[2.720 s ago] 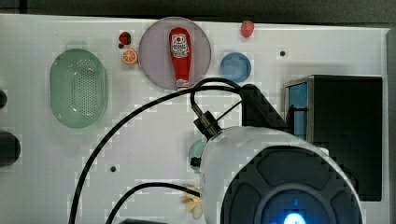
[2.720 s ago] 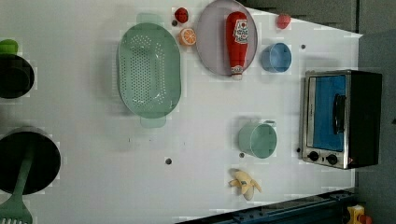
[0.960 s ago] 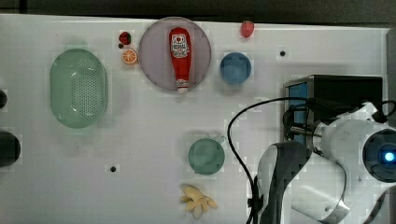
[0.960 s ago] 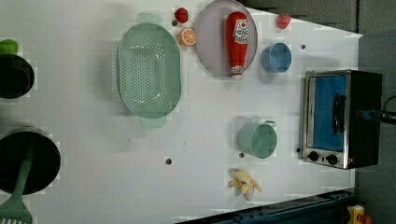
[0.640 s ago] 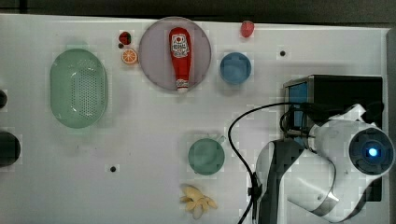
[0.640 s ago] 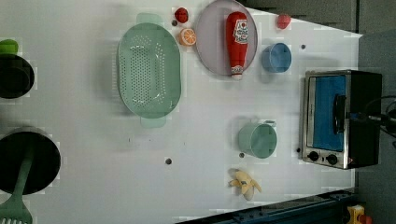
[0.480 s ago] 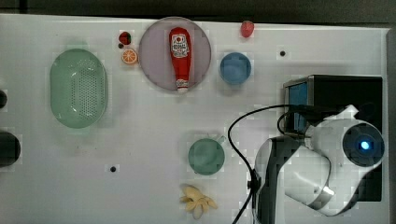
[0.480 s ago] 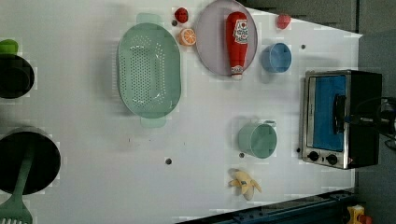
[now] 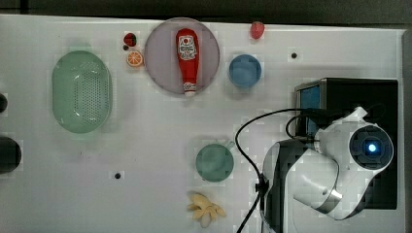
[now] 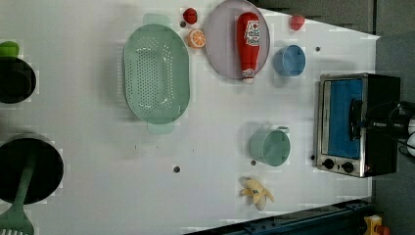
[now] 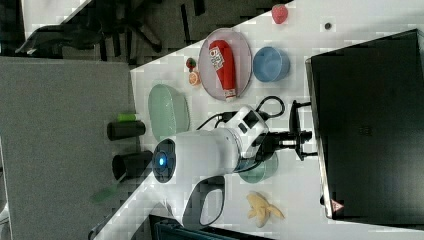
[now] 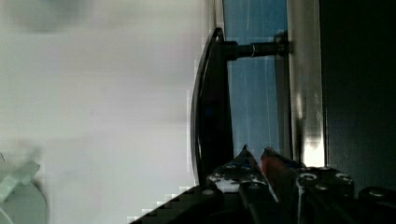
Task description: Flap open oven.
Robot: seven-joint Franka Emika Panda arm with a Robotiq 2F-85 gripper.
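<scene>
The oven stands at the top view's right edge, its blue-tinted glass door closed against the silver frame. The black bar handle runs across the door front. My gripper is at the handle's middle. Its two fingertips sit close together in the gap between the bar and the glass, with nothing between them. In the left view the gripper reaches in over the oven's black top. In the right view the gripper meets the handle. The white arm covers the oven's lower front corner.
A teal cup and a banana lie just to the top view's left of the oven. A blue bowl, a ketchup bottle on a plate and a green colander sit farther off. Black cable loops beside the arm.
The arm has shifted over the oven, bringing the gripper onto the handle's middle. The oven door has stayed closed.
</scene>
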